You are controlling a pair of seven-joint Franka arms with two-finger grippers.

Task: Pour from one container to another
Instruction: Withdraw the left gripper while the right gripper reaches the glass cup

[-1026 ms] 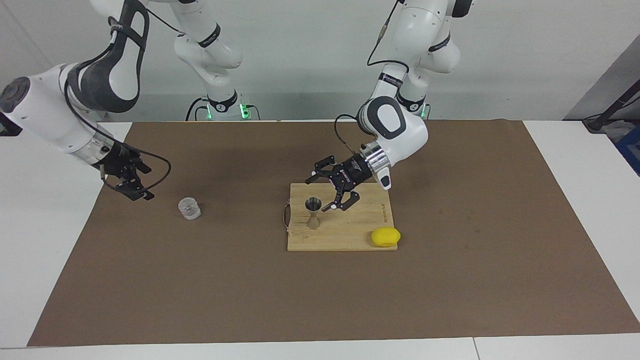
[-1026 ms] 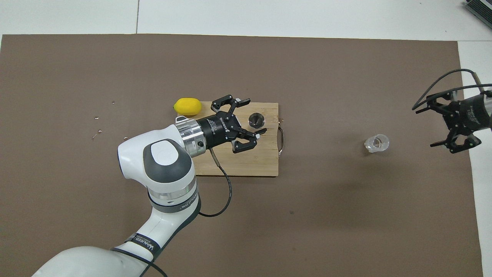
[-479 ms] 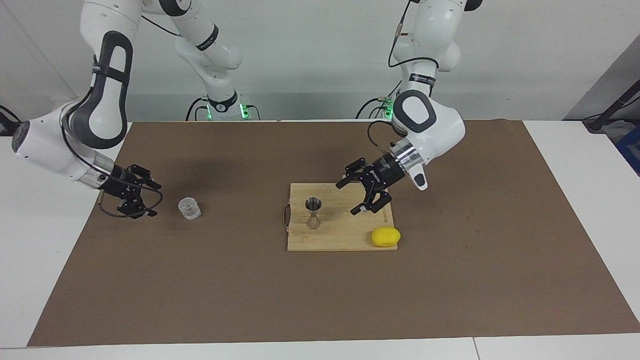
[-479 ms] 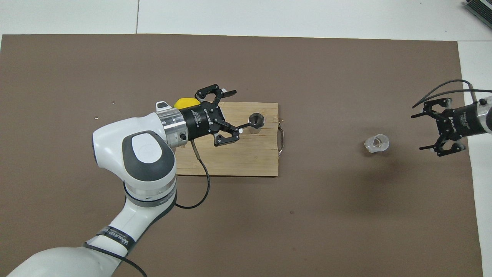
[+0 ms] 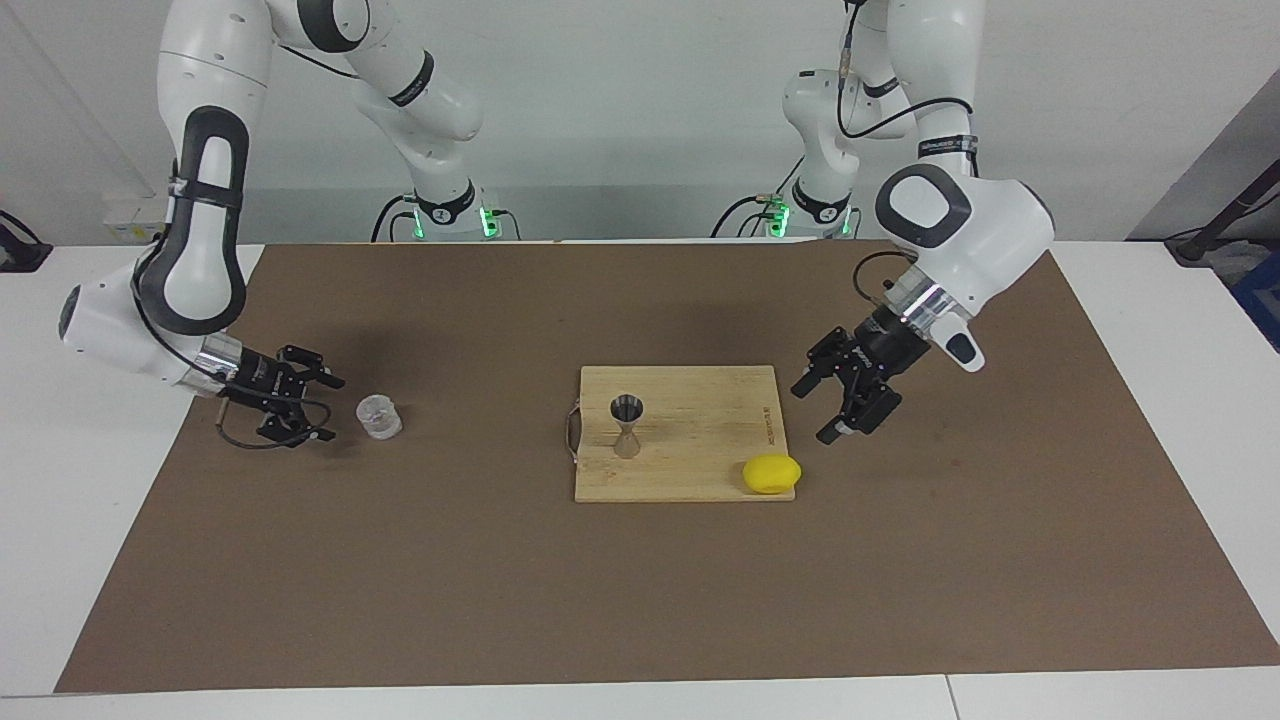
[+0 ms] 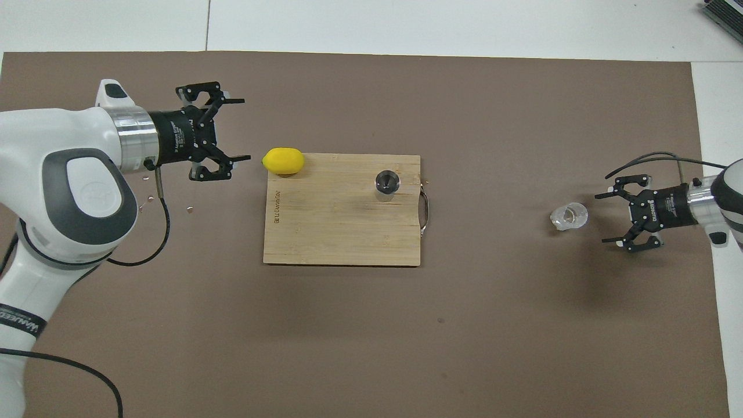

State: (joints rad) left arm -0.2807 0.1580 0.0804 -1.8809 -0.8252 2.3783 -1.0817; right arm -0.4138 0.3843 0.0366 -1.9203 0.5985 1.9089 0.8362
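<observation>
- sitting upright on the brown mat toward the right arm's end of the desk, the glass cup (image 5: pixel 379 417) has its side free, so a sideways pinch looks workable.
- right end effector (image 5: pixel 312 407) is low just beside the cup, fingers apart, not touching it; likely lined up for the grasp.
- steel jigger (image 5: pixel 627 425) stands upright on the wooden cutting board (image 5: pixel 690 470) mid-desk, mouth up, ready to receive the pour; well apart from the cup.
- left end effector (image 5: pixel 825 410) hangs off the board's edge toward the left arm's end, fingers apart, empty; still moving away, clear of the pour path.
- lemon (image 5: pixel 771 473) sits at the board's corner, no part in the task.
- counts: one cup, one jigger, one board, one lemon, two arms.
- pour not yet begun, cup not yet gripped.
</observation>
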